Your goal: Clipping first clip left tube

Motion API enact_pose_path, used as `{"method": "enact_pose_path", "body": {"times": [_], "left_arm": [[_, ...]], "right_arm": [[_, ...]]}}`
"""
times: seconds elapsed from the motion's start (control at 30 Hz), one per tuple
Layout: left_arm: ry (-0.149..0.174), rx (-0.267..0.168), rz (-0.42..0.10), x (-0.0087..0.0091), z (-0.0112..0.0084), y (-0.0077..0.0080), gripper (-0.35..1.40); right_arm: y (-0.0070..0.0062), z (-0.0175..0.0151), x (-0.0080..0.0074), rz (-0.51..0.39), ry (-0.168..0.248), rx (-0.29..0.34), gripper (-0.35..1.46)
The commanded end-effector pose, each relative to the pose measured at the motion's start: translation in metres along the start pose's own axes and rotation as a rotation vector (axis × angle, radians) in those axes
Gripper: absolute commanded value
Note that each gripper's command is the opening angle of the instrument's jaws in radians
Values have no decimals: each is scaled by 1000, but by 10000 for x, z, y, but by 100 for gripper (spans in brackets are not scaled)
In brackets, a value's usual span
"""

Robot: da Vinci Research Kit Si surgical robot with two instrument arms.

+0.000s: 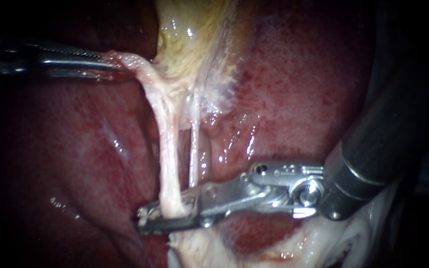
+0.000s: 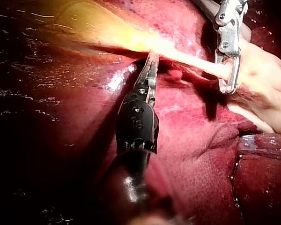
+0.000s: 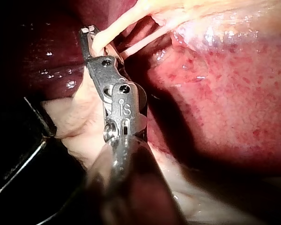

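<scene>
Two pale tubes run down from the yellowish gallbladder point(image 1: 199, 39). The thick left tube point(image 1: 167, 149) passes between the jaws of my right instrument point(image 1: 142, 221), which reaches in from the right and is open around the tube low down. The thin right tube point(image 1: 193, 144) lies just beside it, outside the jaws. In the left wrist view the same jaws point(image 2: 227, 89) ring the tube point(image 2: 201, 65). My left instrument point(image 1: 117, 63) comes in from the left with its jaws shut on a pale strand of tissue at the gallbladder's neck, pulling it taut.
Red liver point(image 1: 299, 89) surrounds the tubes on both sides. Pale fatty tissue point(image 1: 323, 243) lies below the right instrument's wrist. The right instrument's dark shaft point(image 1: 383, 134) fills the right side.
</scene>
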Motion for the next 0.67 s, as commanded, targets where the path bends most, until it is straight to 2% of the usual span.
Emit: {"method": "enact_pose_path", "body": {"times": [0.03,0.2,0.67], "left_arm": [[0,0,0,0,0,0,-35],[0,1,0,0,0,0,-35],[0,1,0,0,1,0,-35]], "right_arm": [[0,0,1,8,0,1,-35],[-2,-5,-2,54,13,-25,-35],[0,-7,-5,54,13,-26,-35]]}}
